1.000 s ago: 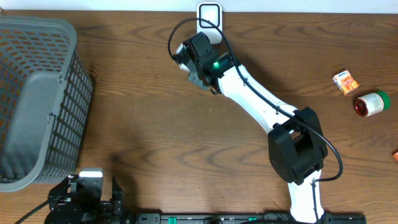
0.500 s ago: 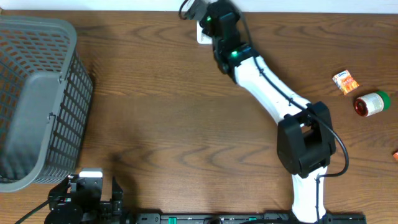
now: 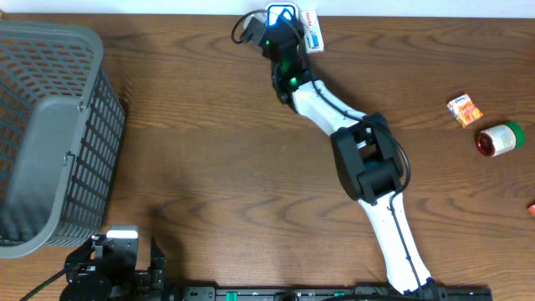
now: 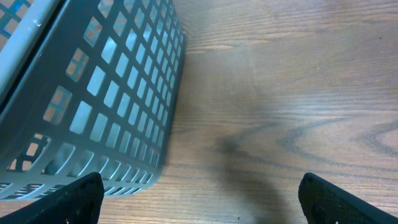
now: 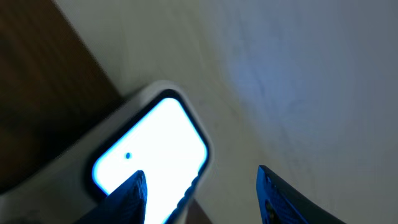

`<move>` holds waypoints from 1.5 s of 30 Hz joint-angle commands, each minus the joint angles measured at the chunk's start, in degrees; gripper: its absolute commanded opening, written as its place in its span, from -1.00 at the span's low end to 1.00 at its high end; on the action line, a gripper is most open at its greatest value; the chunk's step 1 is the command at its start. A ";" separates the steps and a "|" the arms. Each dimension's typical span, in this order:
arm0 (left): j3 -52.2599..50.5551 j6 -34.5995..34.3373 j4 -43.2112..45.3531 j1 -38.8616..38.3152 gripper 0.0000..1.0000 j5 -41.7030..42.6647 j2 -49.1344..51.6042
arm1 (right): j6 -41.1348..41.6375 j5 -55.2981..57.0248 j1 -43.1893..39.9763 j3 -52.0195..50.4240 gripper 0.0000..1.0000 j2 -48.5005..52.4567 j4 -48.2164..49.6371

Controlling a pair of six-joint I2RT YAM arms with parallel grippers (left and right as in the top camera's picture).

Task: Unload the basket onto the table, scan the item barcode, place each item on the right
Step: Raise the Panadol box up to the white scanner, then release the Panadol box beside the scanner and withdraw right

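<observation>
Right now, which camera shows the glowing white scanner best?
The right wrist view: the white rounded scanner with its glowing window fills much of the picture. The overhead view shows the scanner tiny, partly covered. The left wrist view misses it.

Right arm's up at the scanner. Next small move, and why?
Probably slide the right pincer sideways over the small white packet and close on it. Its fingers stand apart with nothing between them; only the scanner, window lit, shows in the gap. In the overhead view the packet sits beside the scanner, not in front of its window.
</observation>
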 commanded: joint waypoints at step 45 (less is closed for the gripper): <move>0.28 -0.11 -0.02 -0.28 0.98 0.33 -0.20 | 53.18 -26.99 -13.53 7.26 0.98 -3.37 -36.24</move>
